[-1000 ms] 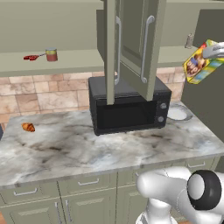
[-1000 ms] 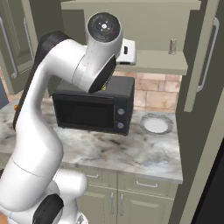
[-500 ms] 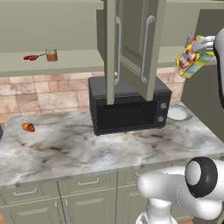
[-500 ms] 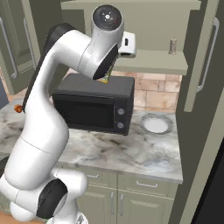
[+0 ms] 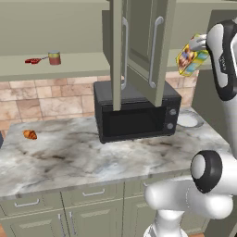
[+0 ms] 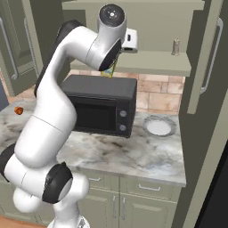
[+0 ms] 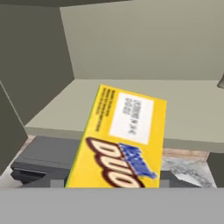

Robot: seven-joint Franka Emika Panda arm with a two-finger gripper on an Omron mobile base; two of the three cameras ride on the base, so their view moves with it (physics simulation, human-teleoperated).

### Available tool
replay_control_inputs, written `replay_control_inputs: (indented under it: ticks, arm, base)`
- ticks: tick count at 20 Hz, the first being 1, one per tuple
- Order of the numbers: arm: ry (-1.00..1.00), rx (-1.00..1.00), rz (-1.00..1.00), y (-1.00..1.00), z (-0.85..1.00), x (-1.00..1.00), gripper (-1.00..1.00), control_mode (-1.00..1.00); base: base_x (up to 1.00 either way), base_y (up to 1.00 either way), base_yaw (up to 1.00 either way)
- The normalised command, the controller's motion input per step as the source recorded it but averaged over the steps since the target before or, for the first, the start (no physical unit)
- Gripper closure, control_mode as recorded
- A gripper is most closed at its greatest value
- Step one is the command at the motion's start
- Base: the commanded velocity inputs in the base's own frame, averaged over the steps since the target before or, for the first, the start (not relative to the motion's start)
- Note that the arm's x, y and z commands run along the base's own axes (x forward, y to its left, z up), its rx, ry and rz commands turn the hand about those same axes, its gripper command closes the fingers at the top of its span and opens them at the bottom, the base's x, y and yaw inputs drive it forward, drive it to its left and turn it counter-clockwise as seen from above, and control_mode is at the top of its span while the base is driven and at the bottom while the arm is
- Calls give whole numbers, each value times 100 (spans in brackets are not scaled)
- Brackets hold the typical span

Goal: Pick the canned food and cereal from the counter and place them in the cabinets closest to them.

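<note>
Cereal transfer to the cabinet shelf.
Fingers clamp the cereal (image 7: 120, 144) at the shelf (image 7: 183, 113) edge; next: advance toward 12 o'clock, lower, release.

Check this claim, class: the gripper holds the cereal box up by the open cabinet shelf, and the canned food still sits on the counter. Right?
One detail is wrong: the canned food sits on the cabinet shelf, not the counter, as the left base view shows. The gripper does hold the cereal box up by the shelf.

You see a matt yellow printed cardboard cereal box (image 7: 120, 144), a veined polished stone counter (image 5: 69, 157), and smooth matt green cabinet shelves (image 7: 192, 109).
</note>
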Motion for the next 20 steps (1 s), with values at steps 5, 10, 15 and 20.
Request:
replay_control_inputs:
  ticks: [5,10,15,20]
  arm:
    - [0,-3,0,12,0,51,100,-100]
    - [6,-6,0,9,3,25,100,-100]
    - [9,-5,0,4,9,21,100,-100]
    - [15,-5,0,6,13,31,100,-100]
  base:
    - [0,0,0]
    - [0,0,0]
    - [0,0,0]
    - [0,0,0]
